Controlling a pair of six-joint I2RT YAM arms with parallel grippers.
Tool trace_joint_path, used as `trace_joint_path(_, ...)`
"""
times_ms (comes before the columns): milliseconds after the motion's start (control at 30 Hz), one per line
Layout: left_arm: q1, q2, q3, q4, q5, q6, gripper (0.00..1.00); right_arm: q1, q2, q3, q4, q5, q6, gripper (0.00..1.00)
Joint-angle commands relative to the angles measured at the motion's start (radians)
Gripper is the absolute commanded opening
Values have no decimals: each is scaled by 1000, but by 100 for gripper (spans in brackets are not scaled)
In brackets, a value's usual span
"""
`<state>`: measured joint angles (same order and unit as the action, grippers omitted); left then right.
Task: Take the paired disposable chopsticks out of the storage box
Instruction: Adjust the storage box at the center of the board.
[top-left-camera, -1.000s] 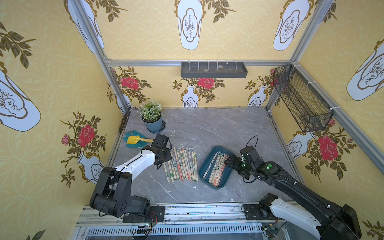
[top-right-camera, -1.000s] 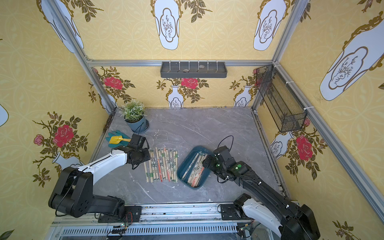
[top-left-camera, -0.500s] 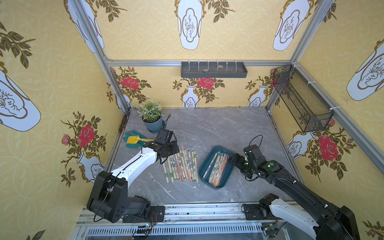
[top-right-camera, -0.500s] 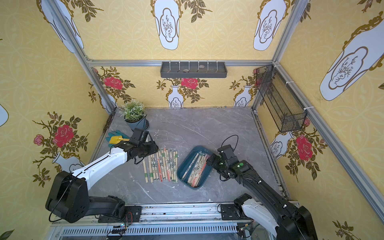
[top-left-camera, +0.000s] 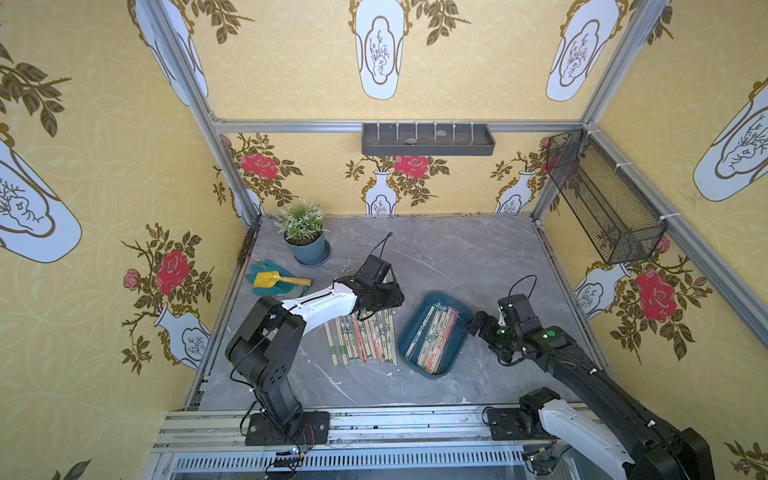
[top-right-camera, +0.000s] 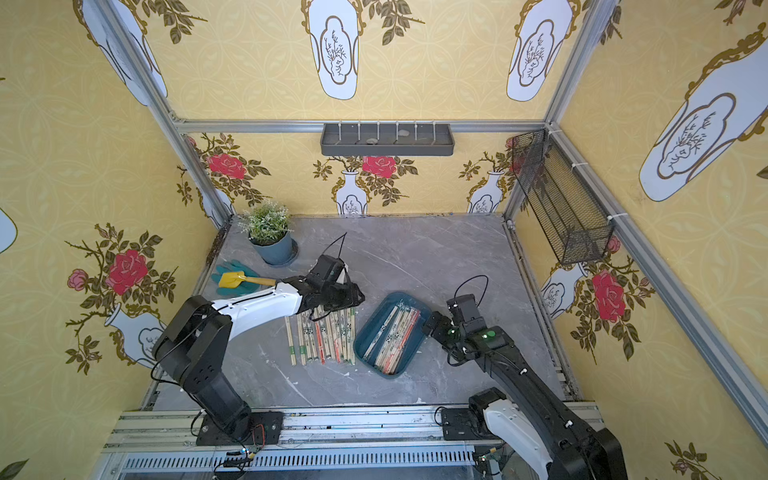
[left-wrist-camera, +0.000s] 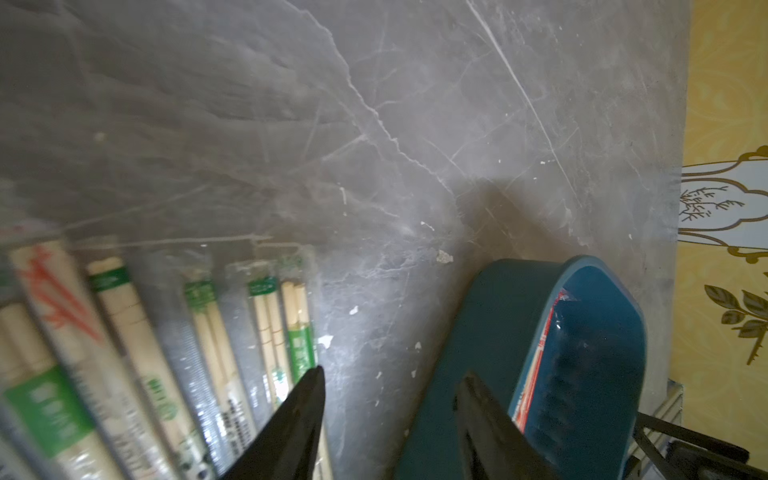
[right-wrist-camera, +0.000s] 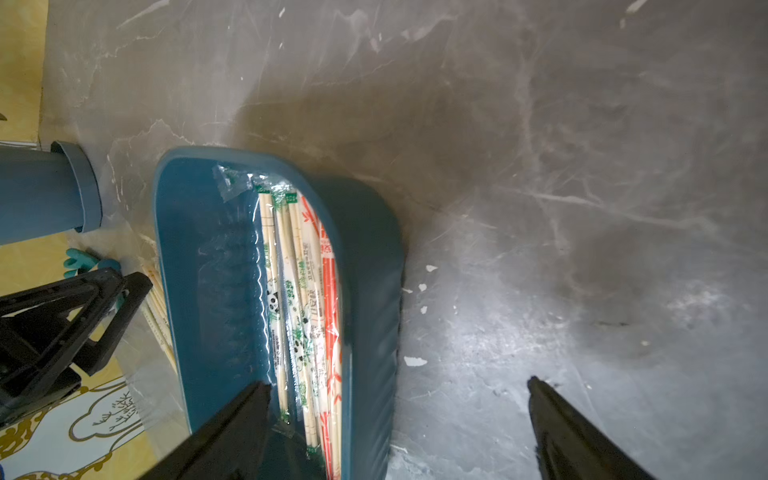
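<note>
The box (top-left-camera: 412, 332) is set on the worktop (top-left-camera: 457, 257), nearer its front edge. Some chopsticks (top-left-camera: 434, 336) are seen inside, along one long wall; a row (top-left-camera: 363, 338) of others is laid just beside it, toward the left edge. The left fingers (left-wrist-camera: 291, 424) are held apart, empty, over the gap between row and box. The right fingers (right-wrist-camera: 232, 424) are spread wide, nothing gripped: one over the box, one over bare worktop.
</note>
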<state>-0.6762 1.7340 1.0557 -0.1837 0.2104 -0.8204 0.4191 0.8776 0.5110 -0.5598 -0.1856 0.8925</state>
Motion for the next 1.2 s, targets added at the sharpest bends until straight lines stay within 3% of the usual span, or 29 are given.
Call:
trace_joint_path(0,-33,37,12,68,55,-41,55,-29,-8,-7,-9,-35,-30,97)
trace_joint_path(300,-148,80,13,153,93,-139,56,-96,0,-11,0,-80,-66,98)
trace_joint_path(500,-169,81,39,150,76,-143,56,-113,6,4,-4,-90,-75,97)
trace_joint_path(800,-171,23,194,-110,-85,53,56,-119,-6,37,-28,-88,-73,97)
trace_joint_path(1167,-258,6,271,-175,-138,204,56,-119,-30,53,-60,-82,-58,97)
